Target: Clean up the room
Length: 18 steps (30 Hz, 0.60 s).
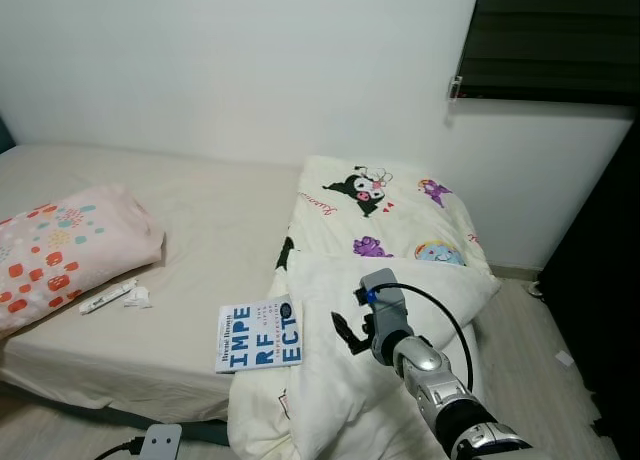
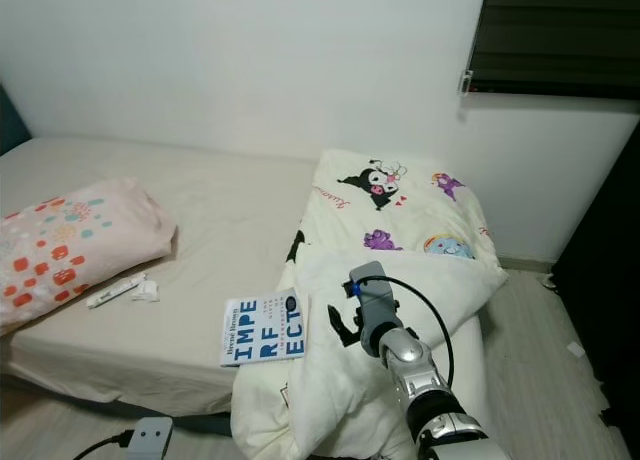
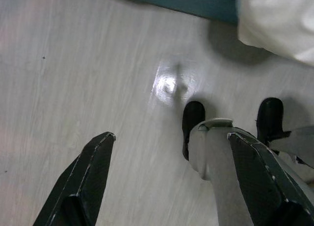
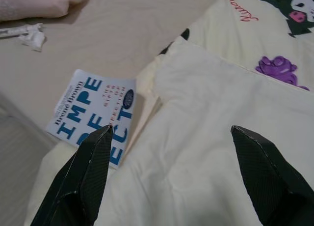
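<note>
- The right gripper (image 4: 169,179) hovers over the cream duvet (image 1: 390,280), just right of the book (image 1: 260,336), its 2 fingers (image 4: 91,172) spread wide and gripping nothing.
- The book lies at the bed (image 1: 200,230) edge, its right side tucked against the duvet fold; a low reach could snag fabric instead, or nudge the book off.
- Left of the book, a tube and crumpled wrapper (image 1: 118,298) sit beside the pink pillow (image 1: 60,255).
- The left gripper (image 3: 169,182) hangs released above the floor (image 3: 73,64).

I see a cream comforter (image 1: 385,220) printed with cartoon characters, a pink pillow (image 1: 60,250) with red-orange and teal spots, and a white book (image 1: 260,336) lettered blue.
</note>
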{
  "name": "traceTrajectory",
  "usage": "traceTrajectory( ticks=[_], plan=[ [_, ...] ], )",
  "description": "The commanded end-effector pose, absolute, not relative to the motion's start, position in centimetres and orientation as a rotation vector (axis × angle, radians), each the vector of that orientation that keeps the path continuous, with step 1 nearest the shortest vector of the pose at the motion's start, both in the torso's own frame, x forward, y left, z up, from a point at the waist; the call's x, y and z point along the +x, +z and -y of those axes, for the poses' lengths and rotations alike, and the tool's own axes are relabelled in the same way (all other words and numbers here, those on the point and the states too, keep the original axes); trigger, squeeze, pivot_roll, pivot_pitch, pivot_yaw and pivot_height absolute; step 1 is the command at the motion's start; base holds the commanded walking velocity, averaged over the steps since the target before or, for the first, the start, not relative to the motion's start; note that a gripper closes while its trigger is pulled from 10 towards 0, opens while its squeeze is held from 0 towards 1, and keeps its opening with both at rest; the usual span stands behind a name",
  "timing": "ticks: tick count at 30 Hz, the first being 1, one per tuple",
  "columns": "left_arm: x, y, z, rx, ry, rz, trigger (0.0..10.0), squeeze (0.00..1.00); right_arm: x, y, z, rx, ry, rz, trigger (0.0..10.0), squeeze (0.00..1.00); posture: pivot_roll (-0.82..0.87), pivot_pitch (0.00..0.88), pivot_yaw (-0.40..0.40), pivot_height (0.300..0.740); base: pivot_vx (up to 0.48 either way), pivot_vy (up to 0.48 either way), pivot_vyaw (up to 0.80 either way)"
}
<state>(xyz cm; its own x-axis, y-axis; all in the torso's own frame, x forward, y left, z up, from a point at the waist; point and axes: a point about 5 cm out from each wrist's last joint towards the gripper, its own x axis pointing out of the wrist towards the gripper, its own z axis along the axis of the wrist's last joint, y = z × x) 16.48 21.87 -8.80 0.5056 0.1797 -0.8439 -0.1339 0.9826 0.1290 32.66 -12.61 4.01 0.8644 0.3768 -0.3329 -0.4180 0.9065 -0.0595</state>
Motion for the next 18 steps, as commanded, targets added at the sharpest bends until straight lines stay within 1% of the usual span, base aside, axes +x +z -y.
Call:
traceTrajectory(
  ticks=[1,9,10,13,18],
  plan=[
    [16.2,-8.8,-22.3,0.048,0.244,-1.016,10.0,0.0,33.1,4.6,12.1,-0.138,0.444,-0.309,10.0,0.0,0.0,0.0,-0.017,0.68,0.0,0.0,0.0],
    [16.1,-8.8,-22.5,0.055,0.268,-1.012,10.0,0.0,33.2,4.7,11.4,-0.153,0.483,-0.32,10.0,0.0,0.01,0.0,-0.018,0.655,0.0,0.0,0.0],
    [16.0,-8.8,-22.6,0.058,0.273,-1.013,10.0,0.0,33.2,4.8,11.2,-0.158,0.497,-0.324,10.0,0.0,0.01,0.002,-0.016,0.645,0.0,0.0,0.0],
    [16.0,-8.8,-22.6,0.059,0.274,-1.014,10.0,0.0,33.2,4.8,11.1,-0.159,0.5,-0.325,10.0,0.0,0.01,0.002,-0.016,0.64,0.0,0.0,0.0],
    [15.6,-8.9,-22.7,0.036,0.313,-1.006,10.0,0.0,33.3,5.0,10.8,-0.144,0.504,-0.325,10.0,0.0,0.02,0.027,-0.015,0.615,0.0,0.0,0.0]
  ],
)
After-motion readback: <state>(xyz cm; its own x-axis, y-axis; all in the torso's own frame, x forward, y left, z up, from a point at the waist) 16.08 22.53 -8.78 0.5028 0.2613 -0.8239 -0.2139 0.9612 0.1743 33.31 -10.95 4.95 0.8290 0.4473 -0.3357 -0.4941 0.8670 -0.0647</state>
